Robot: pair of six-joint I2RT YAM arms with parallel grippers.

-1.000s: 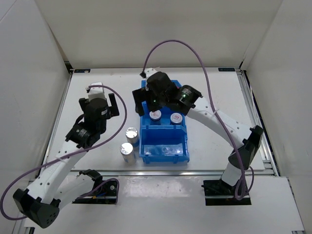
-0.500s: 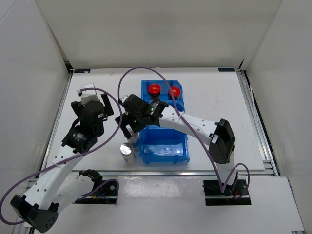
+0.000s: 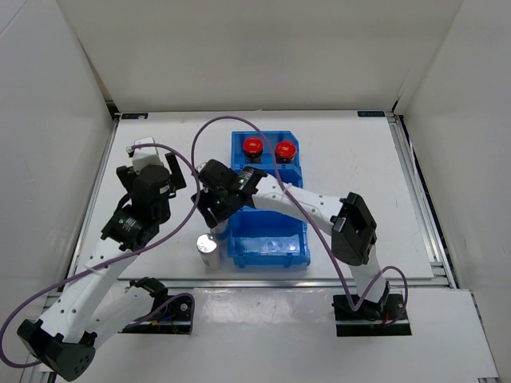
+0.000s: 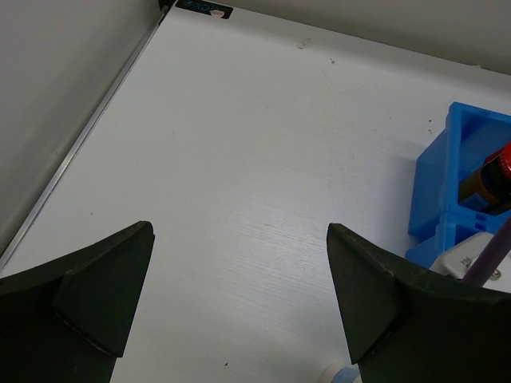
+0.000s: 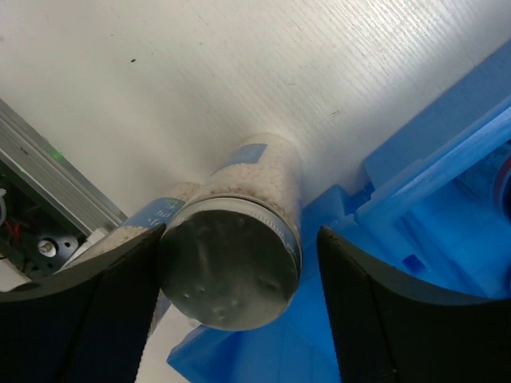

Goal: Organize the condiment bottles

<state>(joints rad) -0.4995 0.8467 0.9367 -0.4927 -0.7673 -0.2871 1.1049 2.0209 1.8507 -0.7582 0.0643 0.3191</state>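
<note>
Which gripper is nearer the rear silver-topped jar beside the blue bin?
Right. The right gripper straddles that silver-topped jar; the left gripper hangs open over the table, off to the jar's left and farther back.

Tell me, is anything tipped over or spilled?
Nothing is tipped or spilled. Two silver-topped jars stand upright outside the blue bin, on its left; the right gripper straddles one.

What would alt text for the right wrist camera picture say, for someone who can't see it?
A silver-topped jar of pale grains stands between the two black fingers of the right gripper; whether they pinch it yet is unclear. A second jar stands close beside it on the white table, with the blue bin alongside.
</note>
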